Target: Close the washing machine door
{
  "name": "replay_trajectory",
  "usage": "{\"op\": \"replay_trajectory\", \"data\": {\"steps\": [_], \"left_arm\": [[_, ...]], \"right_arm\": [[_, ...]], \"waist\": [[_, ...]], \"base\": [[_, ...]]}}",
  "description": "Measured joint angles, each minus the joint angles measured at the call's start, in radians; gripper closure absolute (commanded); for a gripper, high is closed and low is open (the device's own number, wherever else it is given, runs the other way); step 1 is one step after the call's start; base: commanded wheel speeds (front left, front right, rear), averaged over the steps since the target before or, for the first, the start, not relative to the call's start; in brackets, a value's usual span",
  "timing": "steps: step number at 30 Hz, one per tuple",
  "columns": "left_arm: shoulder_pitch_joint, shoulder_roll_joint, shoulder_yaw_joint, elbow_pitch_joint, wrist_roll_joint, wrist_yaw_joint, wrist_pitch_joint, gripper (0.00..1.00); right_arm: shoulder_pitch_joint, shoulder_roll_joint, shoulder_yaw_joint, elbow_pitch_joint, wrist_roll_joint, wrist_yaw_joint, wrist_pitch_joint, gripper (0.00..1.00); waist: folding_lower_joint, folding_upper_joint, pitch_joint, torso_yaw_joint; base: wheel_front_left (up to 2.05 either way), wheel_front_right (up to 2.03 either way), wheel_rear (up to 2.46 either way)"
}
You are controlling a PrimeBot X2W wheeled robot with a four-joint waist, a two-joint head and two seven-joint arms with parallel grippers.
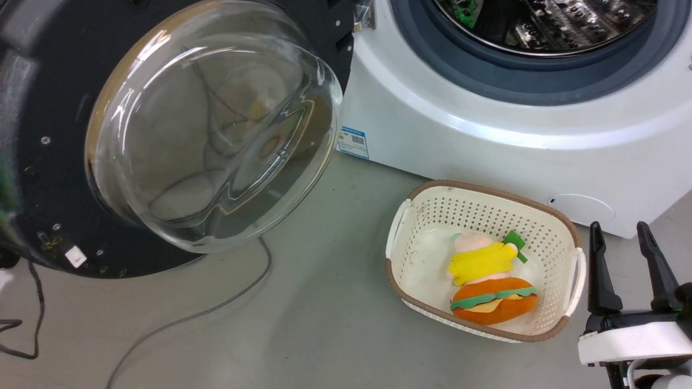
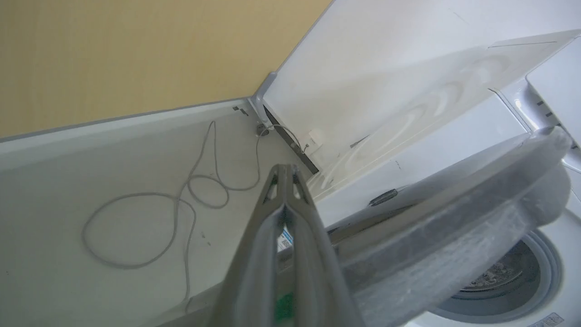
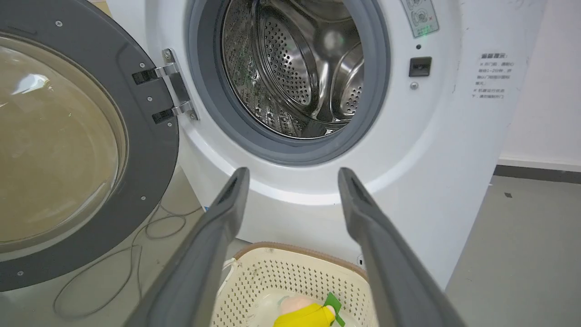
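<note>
Grey floor [image 1: 324, 324], loose cable [image 2: 113, 266] (coiled near corner), tan wall [image 2: 136, 54], white wall [image 3: 544, 91] with dark skirting [image 3: 535, 173]

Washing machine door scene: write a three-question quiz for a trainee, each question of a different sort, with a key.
1. True or false: the washing machine door is shut against the washing machine.
2. What lies in the laundry basket on the floor? A) a plush toy B) a folded towel C) a detergent bottle
3. Fill in: the right gripper is to the right of the basket with its fingers ___ (open or shut).

Key
1. False: the door is swung wide open on its hinge, and the steel drum is exposed.
2. A
3. open
</note>
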Motion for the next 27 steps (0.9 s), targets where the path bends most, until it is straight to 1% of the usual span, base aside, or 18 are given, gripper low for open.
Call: {"op": "replay_trajectory", "data": {"steps": [5,8,14,19,22,27], "left_arm": [[0.001,0.017,-0.041,-0.01,-0.083,-0.005,0.102,1.0],[0.011,0.029,-0.058,-0.054,-0.145,-0.009,0.157,1.0],[0.106,0.043,-0.101,-0.15,-0.251,-0.016,0.23,1.0],[0.191,0.028,-0.156,-0.24,-0.302,-0.018,0.257,1.0],[0.243,0.017,-0.213,-0.294,-0.311,-0.018,0.278,1.0],[0.326,-0.003,-0.28,-0.396,-0.337,-0.018,0.283,1.0]], "right_arm": [[-0.002,0.0,-0.008,0.001,0.008,0.0,-0.008,0.0],[-0.002,0.0,-0.013,0.002,0.011,0.0,-0.017,0.0],[-0.002,0.001,-0.023,0.012,0.034,0.0,-0.029,0.0],[0.002,0.001,-0.025,0.02,0.043,0.0,-0.032,0.0],[0.003,0.001,-0.022,0.023,0.048,0.0,-0.032,0.0],[0.005,0.001,-0.017,0.025,0.06,0.0,-0.032,0.0]], "waist": [[0.0,0.0,0.004,0.019],[0.0,0.0,0.005,0.03],[0.0,0.0,-0.006,0.056],[0.0,0.0,-0.035,0.069],[0.0,0.0,-0.052,0.074],[0.0,0.0,-0.073,0.067]], "base": [[0.0,0.0,0.0],[0.0,0.0,0.0],[0.0,0.0,0.0],[0.0,0.0,0.0],[0.0,0.0,0.0],[0.0,0.0,0.0]]}}
